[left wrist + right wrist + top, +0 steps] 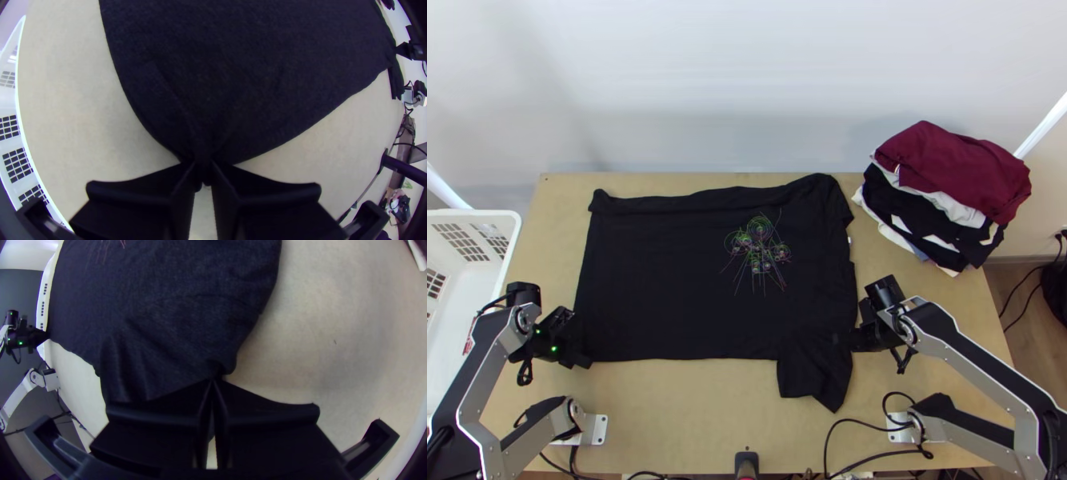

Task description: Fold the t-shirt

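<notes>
The black t-shirt (667,280) lies spread sideways in the middle of the counter (691,416), its far edge (707,200) a little ruffled and one sleeve (815,376) poking out toward the near side. The left tool (203,171) is closed on the near left corner, probably the hem; the right tool (215,384) is closed on cloth beside that sleeve, likely near the shoulder. Gripping both ends of the near side looks meant to keep it taut, so it can be carried across toward the far edge in one even fold. The loose sleeve could trail or bunch underneath. A stack of clothes (951,200) sits at the far right and a white basket (475,214) at the left, both leaving the fold room.
</notes>
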`<state>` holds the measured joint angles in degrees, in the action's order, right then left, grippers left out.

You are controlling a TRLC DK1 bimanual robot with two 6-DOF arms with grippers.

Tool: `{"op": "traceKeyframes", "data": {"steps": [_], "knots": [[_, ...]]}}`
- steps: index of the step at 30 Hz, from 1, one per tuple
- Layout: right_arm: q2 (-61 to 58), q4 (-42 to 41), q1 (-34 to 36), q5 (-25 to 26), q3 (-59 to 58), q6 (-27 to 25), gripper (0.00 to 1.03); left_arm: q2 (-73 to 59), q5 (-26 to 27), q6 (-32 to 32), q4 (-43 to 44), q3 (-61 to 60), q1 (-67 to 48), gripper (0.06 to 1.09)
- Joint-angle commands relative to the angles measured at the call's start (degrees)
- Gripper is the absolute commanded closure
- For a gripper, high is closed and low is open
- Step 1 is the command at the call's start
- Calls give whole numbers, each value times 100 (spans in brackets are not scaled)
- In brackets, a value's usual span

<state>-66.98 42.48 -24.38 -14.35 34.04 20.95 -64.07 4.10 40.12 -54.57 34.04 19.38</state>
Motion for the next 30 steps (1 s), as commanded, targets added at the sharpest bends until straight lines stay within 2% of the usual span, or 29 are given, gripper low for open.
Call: {"op": "traceKeyframes", "data": {"steps": [1,6,12,20,26,30], "knots": [[194,-3,-14,64,-117,-21,100,-35,109,251,-28,-196,163,104],[546,68,135,117,-38,-56,100,-17,109,198,-10,454,550,104],[976,217,232,257,261,-74,100,-53,205,-883,403,1562,550,104],[1170,287,329,266,1245,-65,100,9,179,-2518,570,2546,-426,104],[941,138,434,319,2344,-117,100,-202,91,-3194,693,3284,-918,104],[546,-20,628,327,3161,-328,100,-562,-58,-3564,737,4058,-997,104]]}}
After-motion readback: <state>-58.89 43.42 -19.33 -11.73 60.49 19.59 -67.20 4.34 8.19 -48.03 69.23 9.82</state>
